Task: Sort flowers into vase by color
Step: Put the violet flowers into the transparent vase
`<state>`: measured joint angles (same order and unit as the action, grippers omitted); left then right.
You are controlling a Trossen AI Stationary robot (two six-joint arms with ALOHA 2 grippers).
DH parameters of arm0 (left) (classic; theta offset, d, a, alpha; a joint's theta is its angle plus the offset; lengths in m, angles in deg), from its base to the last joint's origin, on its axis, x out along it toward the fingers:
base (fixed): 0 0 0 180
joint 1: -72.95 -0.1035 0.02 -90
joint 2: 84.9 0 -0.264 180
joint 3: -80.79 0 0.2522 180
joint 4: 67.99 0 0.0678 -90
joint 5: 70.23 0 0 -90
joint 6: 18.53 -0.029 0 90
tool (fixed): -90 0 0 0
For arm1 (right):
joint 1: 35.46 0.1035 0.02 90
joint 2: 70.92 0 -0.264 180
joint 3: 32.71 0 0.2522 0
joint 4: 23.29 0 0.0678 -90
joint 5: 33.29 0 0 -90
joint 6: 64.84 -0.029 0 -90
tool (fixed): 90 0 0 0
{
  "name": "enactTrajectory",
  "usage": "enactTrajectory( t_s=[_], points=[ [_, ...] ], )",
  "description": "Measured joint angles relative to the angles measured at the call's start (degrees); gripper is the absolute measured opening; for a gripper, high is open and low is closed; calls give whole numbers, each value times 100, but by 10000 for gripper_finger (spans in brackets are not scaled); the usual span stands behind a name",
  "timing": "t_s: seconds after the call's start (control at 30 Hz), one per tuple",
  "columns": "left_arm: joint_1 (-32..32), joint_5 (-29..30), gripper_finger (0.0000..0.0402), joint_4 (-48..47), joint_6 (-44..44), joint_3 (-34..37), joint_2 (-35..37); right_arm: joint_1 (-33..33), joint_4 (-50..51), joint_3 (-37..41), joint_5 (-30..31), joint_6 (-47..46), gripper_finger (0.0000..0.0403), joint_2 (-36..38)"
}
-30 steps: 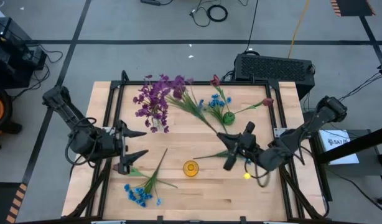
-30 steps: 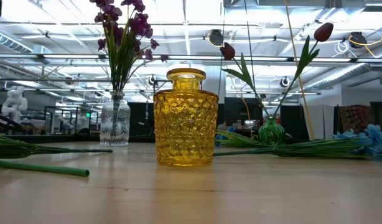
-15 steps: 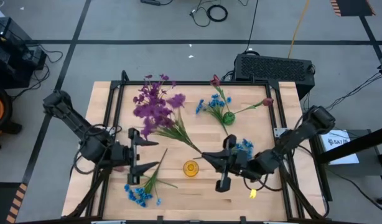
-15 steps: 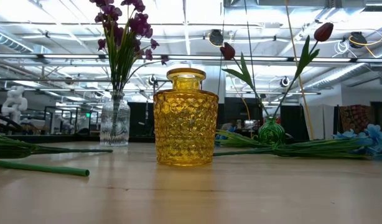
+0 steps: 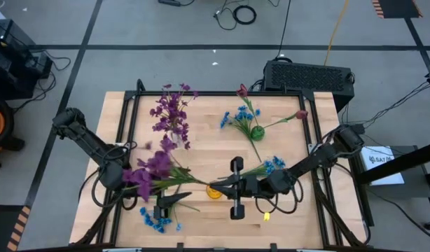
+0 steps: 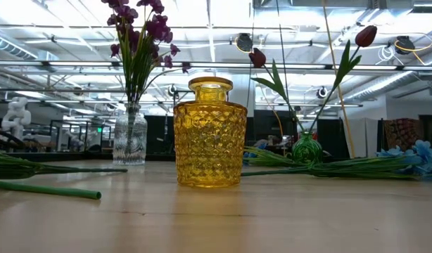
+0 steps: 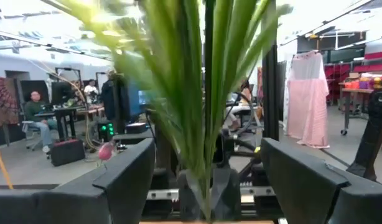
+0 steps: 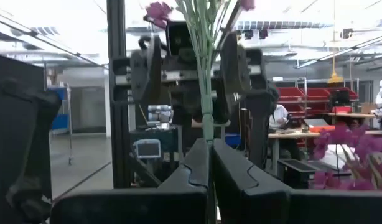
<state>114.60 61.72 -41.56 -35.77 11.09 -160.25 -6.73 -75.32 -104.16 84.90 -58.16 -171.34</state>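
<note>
My right tool (image 5: pixel 216 187) pinches a purple flower sprig (image 5: pixel 153 168) by its stem end, blossoms now low-left over the tabletop (image 5: pixel 299 217) by my left tool (image 5: pixel 174 201), which stands wide around the leaves without gripping; half a second ago that sprig hung nearer the centre. Right wrist view shows fingers (image 8: pixel 192 169) shut on the stem, unclear from above. Clear vase (image 6: pixel 129 137) holds purple blooms, green vase (image 6: pixel 307 149) red tulips, yellow vase (image 6: pixel 210 133) shows none.

purple sprig (image 5: pixel 153 166): stem horizontal above yellow vase | blue sprig (image 5: pixel 159 215): flat, front-left | red tulips (image 5: pixel 299 115): green vase
</note>
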Motion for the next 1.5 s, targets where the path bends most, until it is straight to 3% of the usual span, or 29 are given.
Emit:
enactTrajectory(
  t_s=[0.67,1.1,1.37,1.5],
  points=[
    [235,3,291,-42,-166,-2,231,-127,217,2,23,247,0,-106],
    [416,9,158,-249,-278,-2,295,-132,273,0,17,212,0,-106],
    [268,27,118,-332,-266,-2,295,-132,296,0,30,236,0,-106],
    [272,30,77,-451,-406,-2,327,-132,309,1,61,243,0,-106]
  ],
)
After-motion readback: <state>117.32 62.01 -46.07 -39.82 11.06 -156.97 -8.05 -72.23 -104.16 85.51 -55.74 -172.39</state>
